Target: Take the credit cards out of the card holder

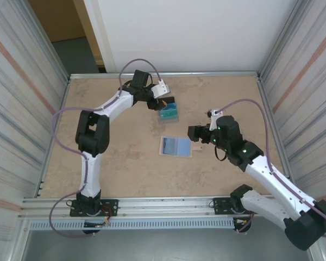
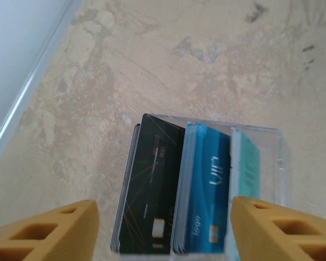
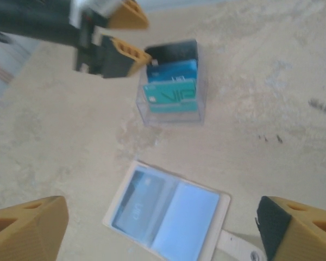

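Orange fingers (image 2: 43, 234) of the left gripper (image 2: 164, 209) stand wide apart, clamping nothing, just above a clear box (image 2: 271, 157) at the far middle of the table (image 2: 206, 54). Black, blue and teal cards (image 2: 152, 185) stand on edge in the box, in line with the gap between the fingers. Nearer and slightly right, the holder (image 1: 175, 145) lies open and flat, pale blue side up, its tab (image 1: 197, 147) pointing right. The right gripper (image 1: 193, 133) hovers just beside the holder's far right corner, jaws also spread, holding nothing.

Card holder (image 1: 175, 145) open — flat, credit cards (image 1: 168, 113) standing
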